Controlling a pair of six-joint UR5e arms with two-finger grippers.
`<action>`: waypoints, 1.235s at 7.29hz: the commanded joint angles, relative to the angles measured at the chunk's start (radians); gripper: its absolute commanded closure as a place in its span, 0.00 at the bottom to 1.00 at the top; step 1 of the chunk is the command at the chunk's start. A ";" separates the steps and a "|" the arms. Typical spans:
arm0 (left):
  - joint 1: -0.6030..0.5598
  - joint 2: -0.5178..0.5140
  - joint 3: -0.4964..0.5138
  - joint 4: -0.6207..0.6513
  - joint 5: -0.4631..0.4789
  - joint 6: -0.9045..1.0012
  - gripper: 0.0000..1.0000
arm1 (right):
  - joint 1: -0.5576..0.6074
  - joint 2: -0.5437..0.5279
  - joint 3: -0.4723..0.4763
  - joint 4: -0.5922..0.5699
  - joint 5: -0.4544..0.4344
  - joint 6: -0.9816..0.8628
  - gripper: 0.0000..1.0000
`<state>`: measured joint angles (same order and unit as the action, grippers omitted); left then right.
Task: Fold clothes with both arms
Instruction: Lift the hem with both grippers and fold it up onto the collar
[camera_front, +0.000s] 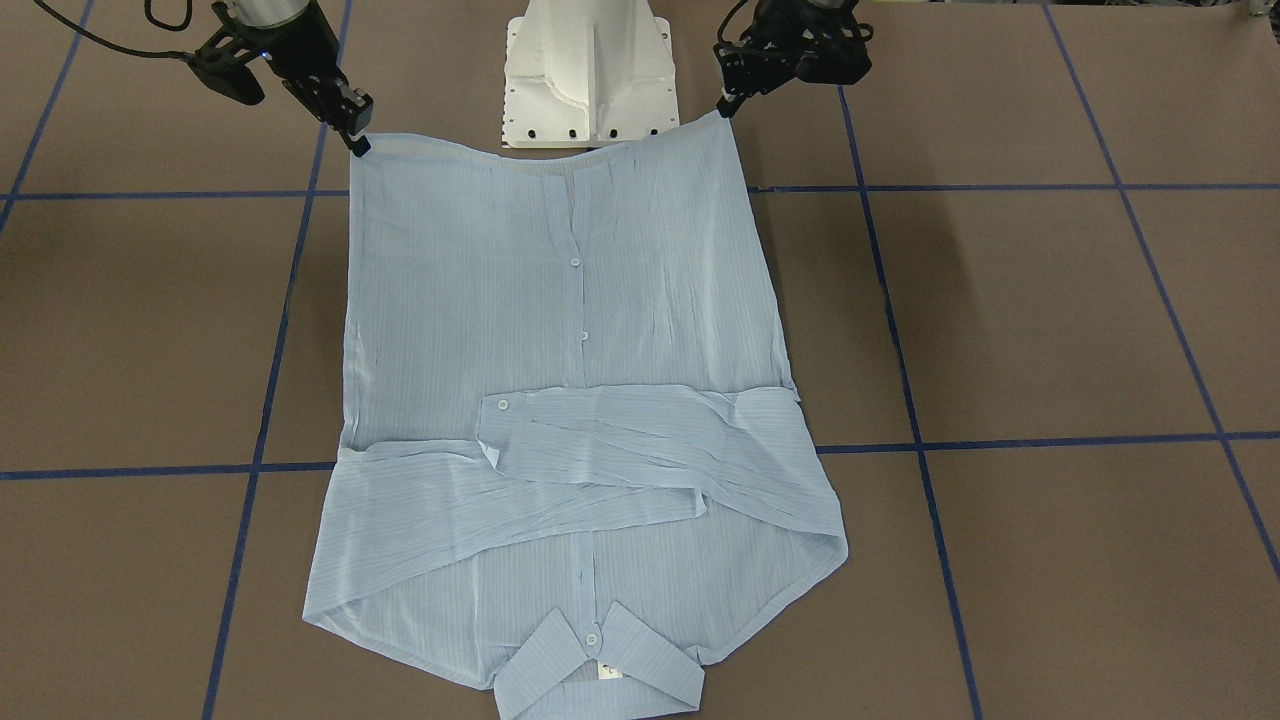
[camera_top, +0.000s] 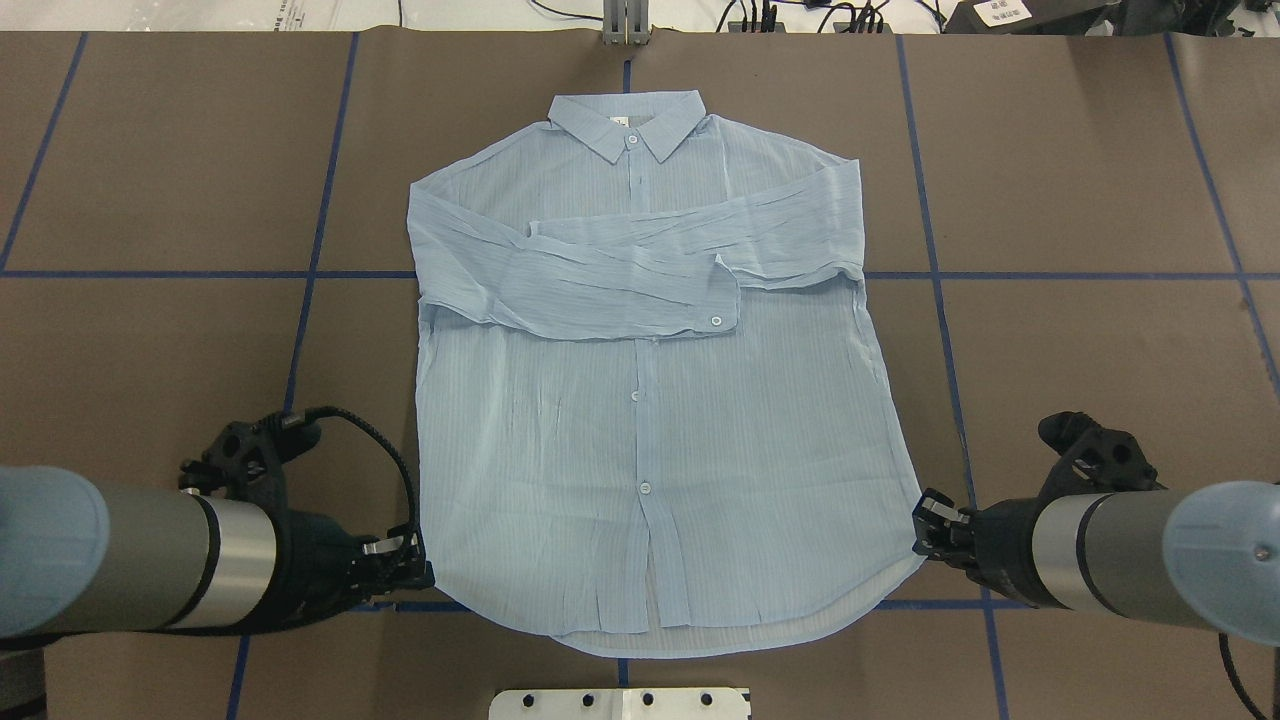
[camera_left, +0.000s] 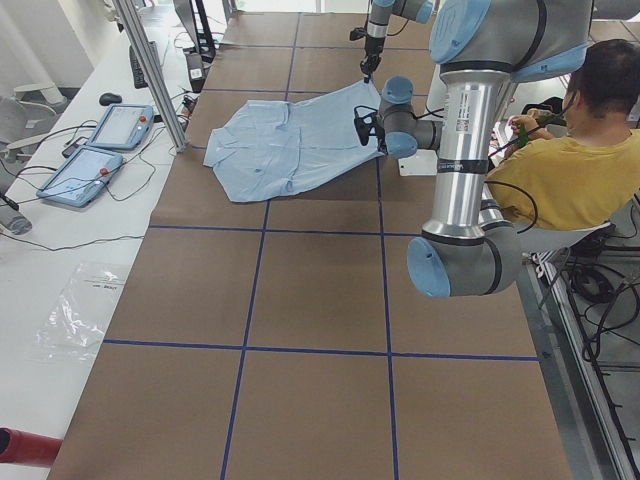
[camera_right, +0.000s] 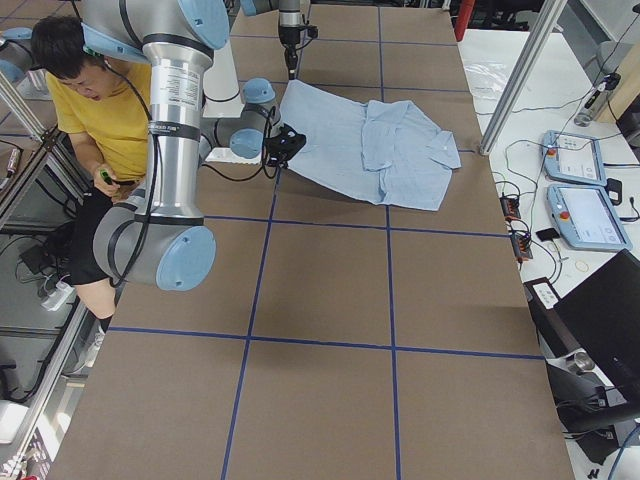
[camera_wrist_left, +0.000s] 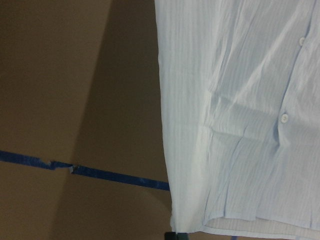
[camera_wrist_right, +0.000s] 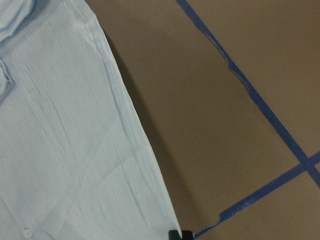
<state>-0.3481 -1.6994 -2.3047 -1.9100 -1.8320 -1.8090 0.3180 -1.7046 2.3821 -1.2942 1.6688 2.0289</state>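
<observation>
Shirt (camera_top: 640, 400) spread front-up in the middle of the overhead frame on the brown table (camera_top: 1100, 350), collar (camera_top: 628, 125) toward the top edge, hem toward the bottom; probably very light, thin and limp; no stiffness to hold a shape, so likely to sag between two held points and to crease wherever unsupported; not fragile, though sheer and smooth enough to slip out of a shallow pinch. Best taken at the two lower hem corners, drawn gently apart to keep that edge taut, then carried toward the collar.

Left gripper (camera_top: 420, 574), lower left of the overhead frame, closed on the hem corner there; right gripper (camera_top: 920, 518), lower right, pinched shut on the opposite corner; in the side views, hem end raised off the table and collar end lying flat.

Pale blue with fine stripes; both long sleeves (camera_top: 620, 280) crossed over the chest in the upper middle of the frame, one cuff (camera_top: 715, 305) ending with its button near the placket; small pale buttons (camera_top: 646, 488) down the centre; light wrinkles across the lower front; rounded hem, back layer peeking out just below the front edge.
</observation>
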 joint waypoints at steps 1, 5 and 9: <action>-0.214 -0.083 0.037 0.040 -0.068 0.014 1.00 | 0.131 0.035 0.028 0.000 0.003 -0.009 1.00; -0.455 -0.241 0.328 0.094 -0.070 0.326 1.00 | 0.309 0.288 -0.208 -0.130 0.022 -0.220 1.00; -0.534 -0.413 0.780 -0.163 -0.066 0.350 1.00 | 0.447 0.559 -0.546 -0.203 0.045 -0.467 1.00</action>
<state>-0.8609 -2.0668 -1.6715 -1.9630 -1.8990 -1.4592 0.7314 -1.2305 1.9537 -1.4954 1.7060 1.6148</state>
